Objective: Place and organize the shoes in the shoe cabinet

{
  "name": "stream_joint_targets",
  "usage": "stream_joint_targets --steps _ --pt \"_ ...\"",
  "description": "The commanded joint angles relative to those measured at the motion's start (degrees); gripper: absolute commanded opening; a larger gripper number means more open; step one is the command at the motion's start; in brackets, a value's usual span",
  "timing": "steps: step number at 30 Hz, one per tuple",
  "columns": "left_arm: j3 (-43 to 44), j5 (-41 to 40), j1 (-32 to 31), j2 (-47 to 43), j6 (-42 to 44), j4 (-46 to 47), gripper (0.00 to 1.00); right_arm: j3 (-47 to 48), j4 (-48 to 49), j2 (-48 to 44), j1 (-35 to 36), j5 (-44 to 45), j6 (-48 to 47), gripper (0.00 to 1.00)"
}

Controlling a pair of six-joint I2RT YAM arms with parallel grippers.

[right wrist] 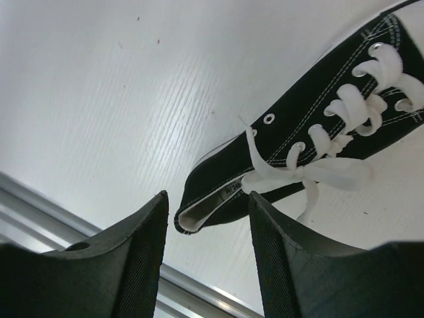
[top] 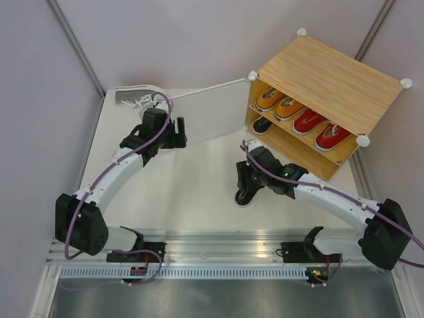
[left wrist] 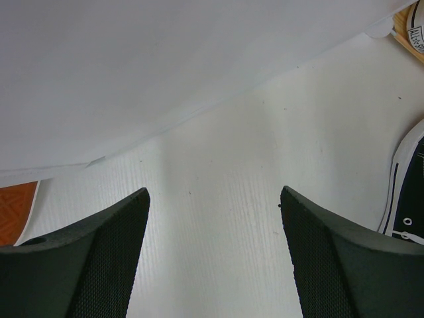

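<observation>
Shoe cabinet [top: 331, 79], wood-grain top, stands at 1 o'clock on the white table [top: 192, 179], its frosted door panel [top: 205, 109] swung wide open toward 9 o'clock. Upper shelf: 2 orange shoes [top: 270, 98] side by side at the left, 2 red shoes [top: 308, 120] side by side at the right. Lower compartment: 1 black shoe [top: 261, 126] at the left end, partly hidden by the shelf above. Outside the cabinet, on the table: 1 grey shoe [top: 136, 98] at 11 o'clock by the far edge, beyond the left arm; 1 second black shoe [right wrist: 318, 132] near the table's middle, at 7 o'clock from the cabinet, white laces loose. Right gripper [right wrist: 209, 199]: directly over that second black shoe, fingers parted, the heel showing in the gap between them; whether either pad touches the heel cannot be told. Left gripper [left wrist: 213, 199]: fingers spread wide, only bare table between them, just beside the free end of the door panel, at 5 o'clock from the grey shoe.
</observation>
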Motion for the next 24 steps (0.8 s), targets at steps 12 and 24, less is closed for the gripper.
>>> stream_joint_targets --steps 12,24 --pt "0.52 0.17 -0.01 -0.91 0.1 0.42 0.83 5.67 -5.07 8.5 2.22 -13.42 -13.54 0.54" --pt "0.61 -0.1 0.07 -1.27 0.1 0.33 0.83 4.97 -6.48 14.93 6.62 -12.47 -12.31 0.53"
